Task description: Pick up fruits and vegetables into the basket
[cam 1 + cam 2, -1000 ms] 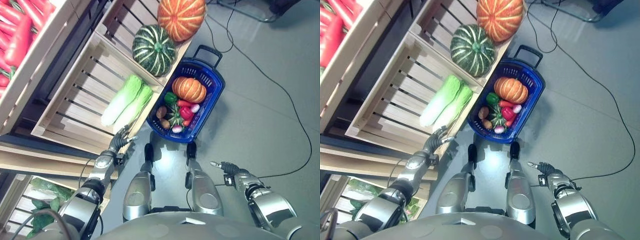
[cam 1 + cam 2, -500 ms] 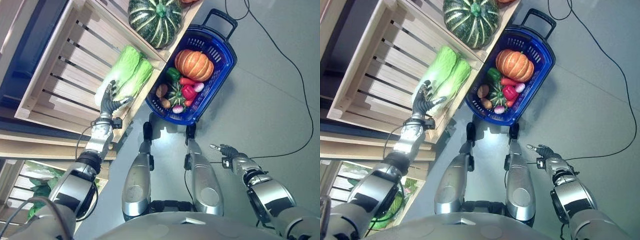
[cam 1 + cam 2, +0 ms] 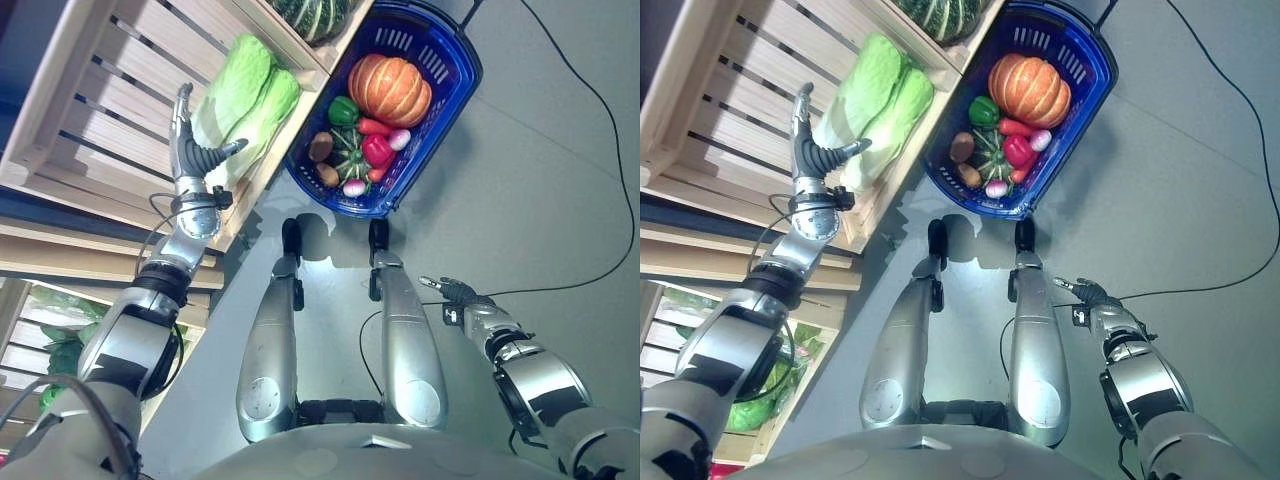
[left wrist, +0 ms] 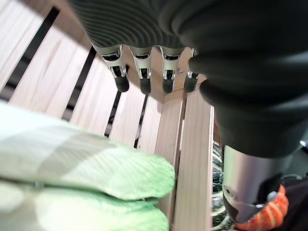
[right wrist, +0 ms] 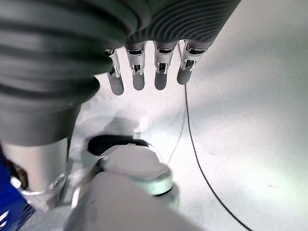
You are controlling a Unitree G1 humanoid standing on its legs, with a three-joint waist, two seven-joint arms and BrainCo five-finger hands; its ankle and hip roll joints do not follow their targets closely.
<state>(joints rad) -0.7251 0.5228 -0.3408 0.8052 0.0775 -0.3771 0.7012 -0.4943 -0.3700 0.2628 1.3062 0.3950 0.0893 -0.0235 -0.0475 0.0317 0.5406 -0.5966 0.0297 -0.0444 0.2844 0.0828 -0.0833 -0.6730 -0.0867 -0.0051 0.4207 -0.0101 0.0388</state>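
Two pale green cabbages [image 3: 245, 95] lie in a slatted wooden crate [image 3: 105, 95]. My left hand [image 3: 192, 158] is raised inside that crate, just left of the cabbages, open with straight fingers and the thumb pointing toward them. In the left wrist view its fingers [image 4: 142, 82] stand above the slats, clear of the cabbage [image 4: 82, 163]. The blue basket [image 3: 402, 40] stands on the floor beside the crate and holds an orange pumpkin [image 3: 388, 88], a green pepper [image 3: 342, 110], a red pepper [image 3: 377, 150] and several small vegetables. My right hand [image 3: 452, 293] hangs open low on the right, above the floor.
A green striped pumpkin [image 3: 310, 12] sits in the neighbouring crate beyond the cabbages. Leafy greens [image 3: 55, 355] fill a lower shelf on the left. A black handle [image 3: 468, 8] sticks out at the basket's far end. Grey floor spreads to the right.
My left hand has risen from the crate's front edge into the crate, beside the cabbages. The camera has shifted, so the whole scene has slid up. My right hand has moved down and sideways a little.
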